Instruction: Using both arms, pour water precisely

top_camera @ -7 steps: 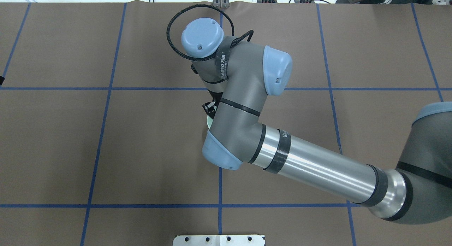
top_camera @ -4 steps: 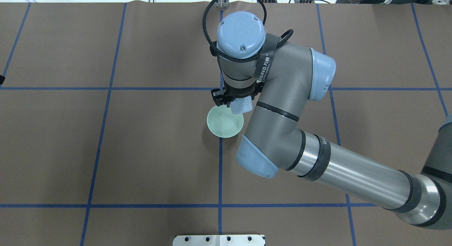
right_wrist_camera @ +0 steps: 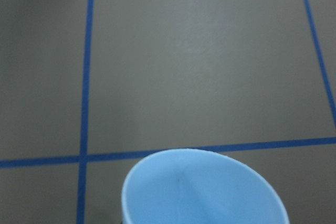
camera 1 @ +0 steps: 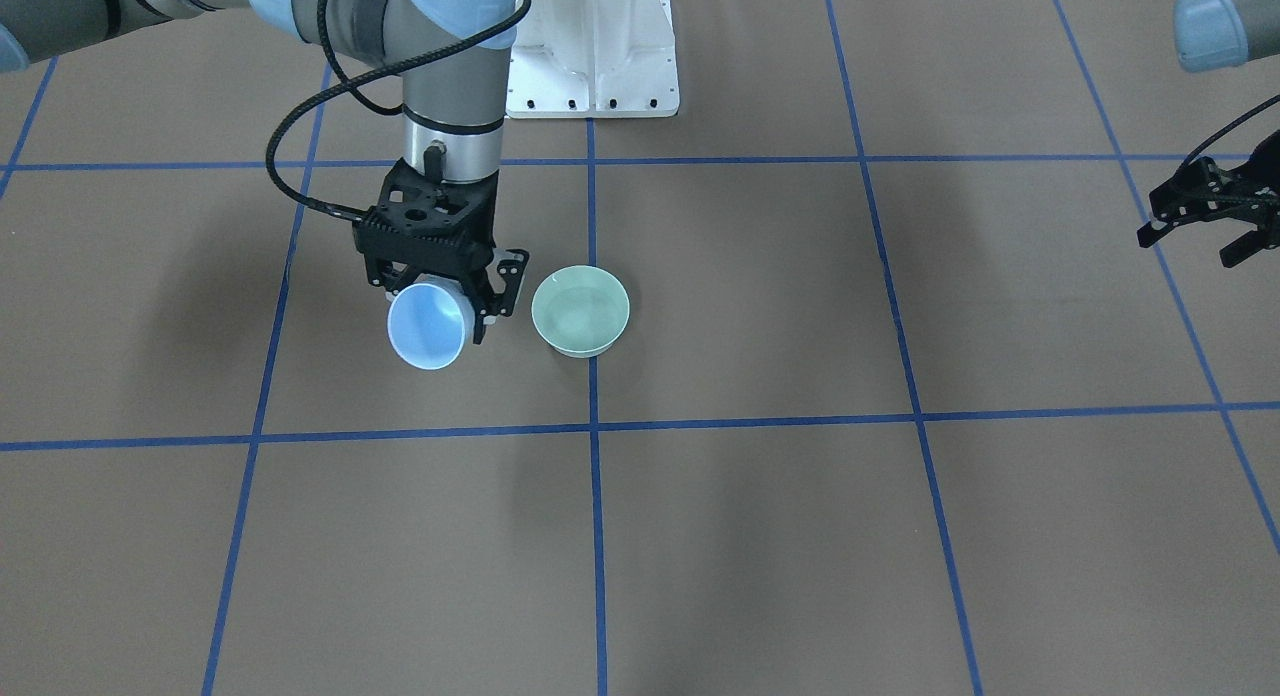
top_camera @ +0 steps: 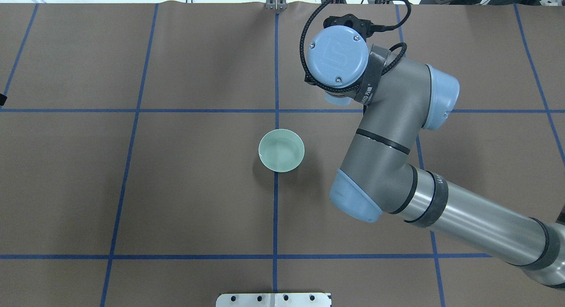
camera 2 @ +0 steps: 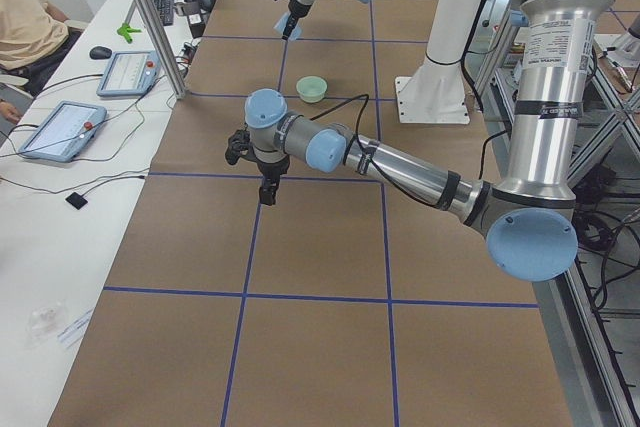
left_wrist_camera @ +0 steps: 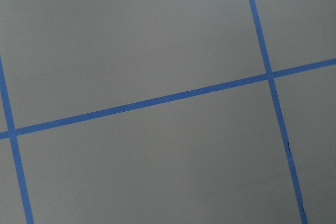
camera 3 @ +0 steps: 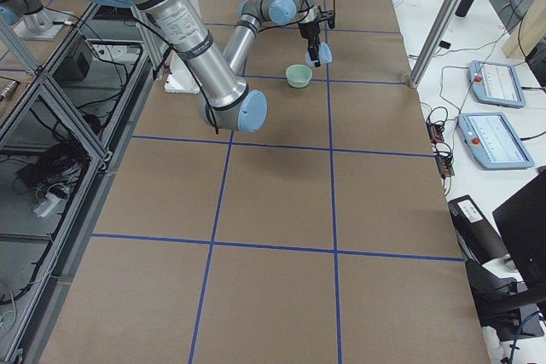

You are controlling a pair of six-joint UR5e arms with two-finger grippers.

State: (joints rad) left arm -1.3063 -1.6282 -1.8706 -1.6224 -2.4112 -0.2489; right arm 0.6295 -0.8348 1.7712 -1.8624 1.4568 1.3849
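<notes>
The water (camera 1: 582, 308) lies in the green bowl (camera 1: 580, 351), and it is hard to see. It is clear and colourless. It shows as a faint sheen over the pale green floor, a soft ring where its level meets the wall, and a small white glint near the rim on the robot's side. From overhead the surface looks flat and slightly glossy.

The bowl stands upright on the brown table (top_camera: 198, 188), on a blue tape line (top_camera: 275, 210).

The right claw (camera 1: 445, 298) hangs just beside the bowl, on the robot's right of it and apart from it. It points down and grips a pale blue cup (camera 1: 428, 328), one black finger on each side. The cup's mouth shows as a nearly full circle in the front-facing view. In the right wrist view its inside is plain, even blue with a thin seam. The cup does not touch the bowl. Overhead, the right arm (top_camera: 388, 135) covers most of the cup, and only a blue edge peeks out under the wrist.

The left claw (camera 1: 1190, 244) is well apart from the bowl, far off on the robot's left. Its fingers are spread and hold nothing. The left arm (camera 2: 400, 162) reaches out high over the table, and its wrist view shows only the brown surface and tape lines.
</notes>
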